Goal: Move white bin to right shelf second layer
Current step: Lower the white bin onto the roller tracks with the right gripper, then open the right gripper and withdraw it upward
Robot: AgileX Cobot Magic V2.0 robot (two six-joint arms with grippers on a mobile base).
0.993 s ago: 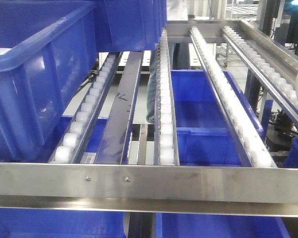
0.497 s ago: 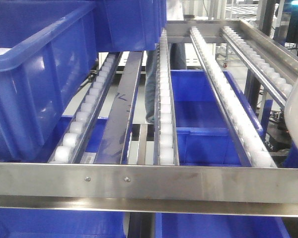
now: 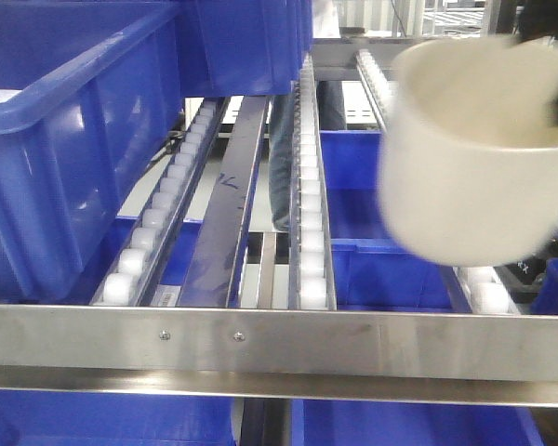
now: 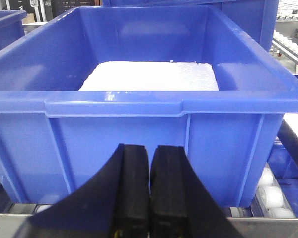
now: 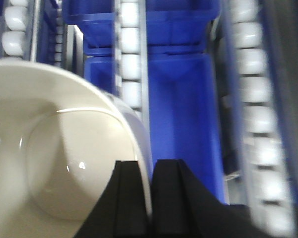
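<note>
One white bin [image 3: 465, 158] hangs blurred at the upper right of the front view, above the roller lanes of the right shelf second layer [image 3: 309, 195]. Right gripper [image 5: 151, 198] pinches its rim, one finger inside, one outside. It looks light, stiff and glossy, so likely slippery; the rim is the only hold. Left gripper [image 4: 149, 193] has its fingers pressed together, empty, facing a blue crate [image 4: 139, 99] with white filling. Rollers slope; a released bin may coast.

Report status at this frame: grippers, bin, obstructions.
Right gripper shut on rim of cream-white glossy plastic bin, airborne over roller shelf level. Left gripper shut, empty, facing large blue plastic crate. Right lanes unobstructed.
</note>
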